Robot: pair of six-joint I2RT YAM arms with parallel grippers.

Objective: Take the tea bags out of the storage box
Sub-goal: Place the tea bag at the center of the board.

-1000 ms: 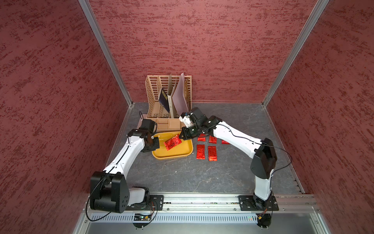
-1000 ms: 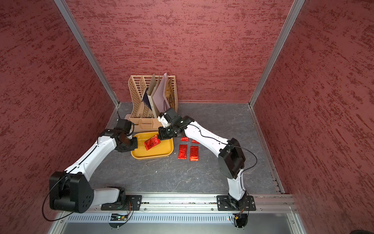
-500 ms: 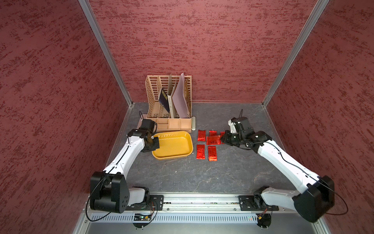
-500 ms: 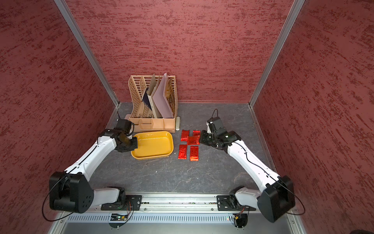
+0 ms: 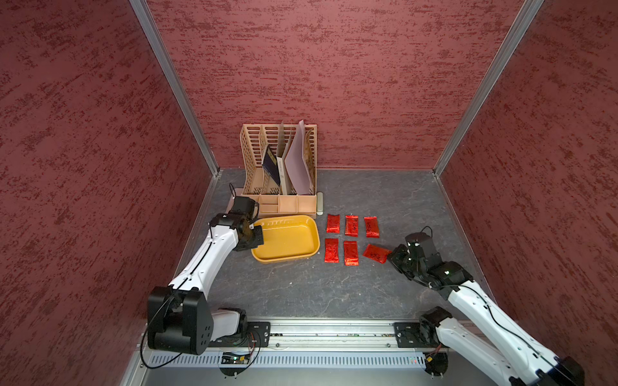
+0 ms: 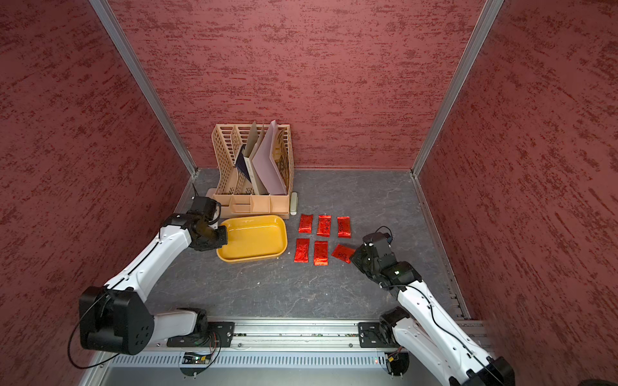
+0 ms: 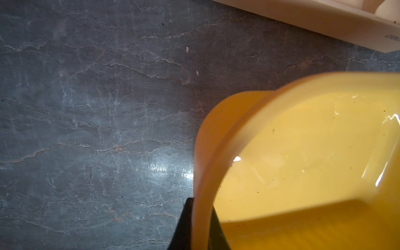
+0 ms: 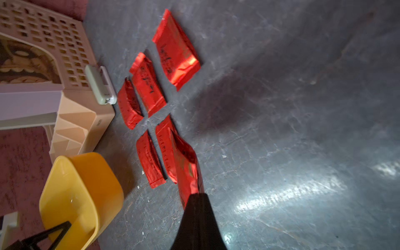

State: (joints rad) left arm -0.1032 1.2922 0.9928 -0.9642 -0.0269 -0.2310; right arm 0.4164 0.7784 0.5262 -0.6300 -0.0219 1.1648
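Tea bag in right claw, left claw clamping storage box

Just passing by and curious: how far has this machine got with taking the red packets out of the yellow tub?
Nearly done. The storage box is empty, its rim pinched by the left jaws. Five tea bags lie flat on the table beside it. The sixth tea bag is in hand, clamped tilted in the right jaws next to the others. Left: set it down and release.
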